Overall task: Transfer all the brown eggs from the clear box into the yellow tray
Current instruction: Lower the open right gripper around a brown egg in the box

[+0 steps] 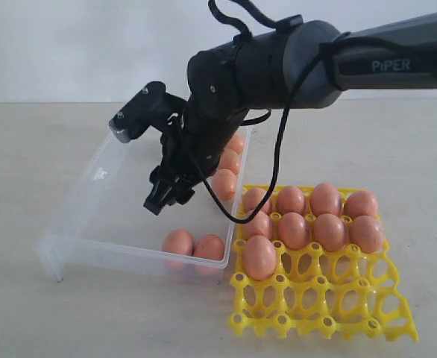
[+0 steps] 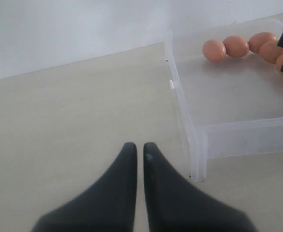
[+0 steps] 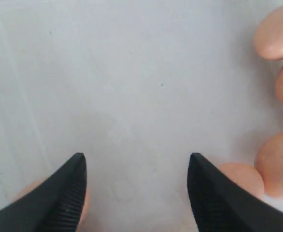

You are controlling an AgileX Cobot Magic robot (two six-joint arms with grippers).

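Beside the clear box (image 1: 77, 224), over the surface (image 2: 59, 121): left hand (image 2: 138, 147) closed, idle. Over box floor: right hand (image 1: 166, 200) part open, empty; at least five brown eggs (image 1: 177, 242) lie inside. Yellow tray (image 1: 315, 313), right: nine seated. Judged about two-thirds done.

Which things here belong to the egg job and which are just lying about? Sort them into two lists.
Job in hand: brown eggs; clear box; yellow tray; right gripper, open above the box floor.

Just there: left gripper, shut, outside the box; table.
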